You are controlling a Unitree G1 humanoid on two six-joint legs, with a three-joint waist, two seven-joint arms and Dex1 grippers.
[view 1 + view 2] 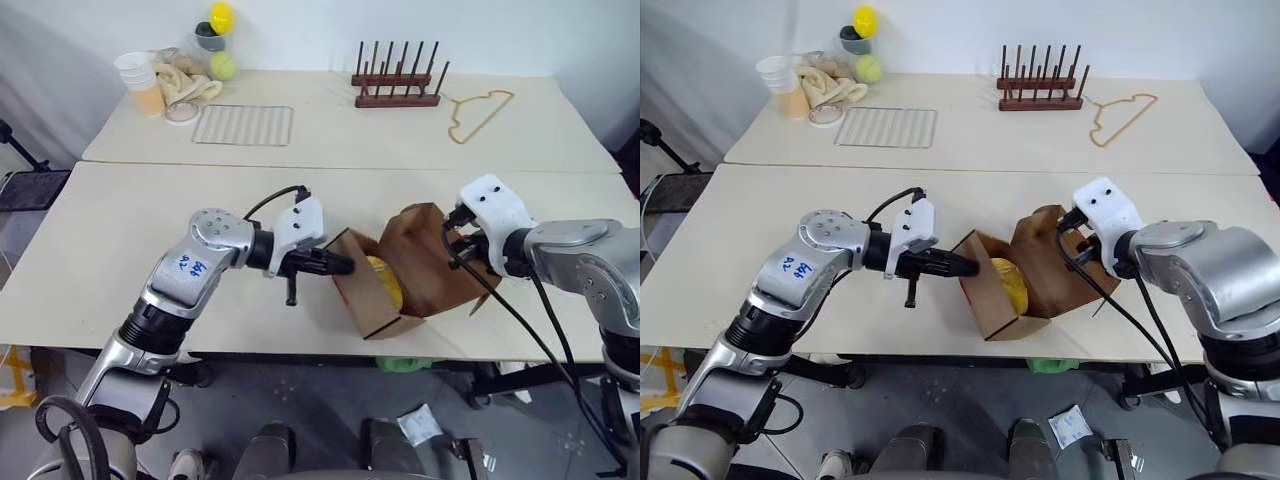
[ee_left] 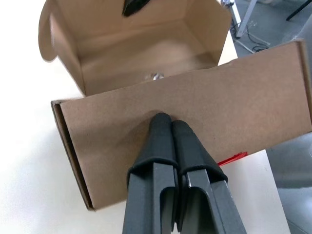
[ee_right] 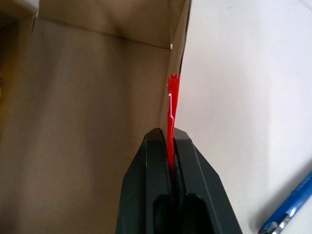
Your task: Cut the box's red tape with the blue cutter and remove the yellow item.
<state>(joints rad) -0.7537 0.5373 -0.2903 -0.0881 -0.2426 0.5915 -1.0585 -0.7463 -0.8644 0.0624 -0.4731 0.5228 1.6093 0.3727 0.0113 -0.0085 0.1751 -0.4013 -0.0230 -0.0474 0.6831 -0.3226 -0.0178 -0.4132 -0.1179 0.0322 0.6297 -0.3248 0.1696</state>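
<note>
Flap of box [image 1: 425,262] blocks left claw [image 1: 345,265]; hanger [image 1: 480,113] apart.

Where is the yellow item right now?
In the head views, the yellow item sits inside the opened box near the table's front edge, between the left gripper and right gripper.

Yellow item [image 1: 385,280] inside box [image 1: 425,265], cutter [image 3: 287,207] right of it

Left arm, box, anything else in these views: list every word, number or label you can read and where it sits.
Blue handwritten marks on the left arm: too blurred to read; maybe digits.
Box: plain cardboard, no print.
Red tape: no text.
Blue cutter: no text visible.
Nothing else bears writing.
</note>
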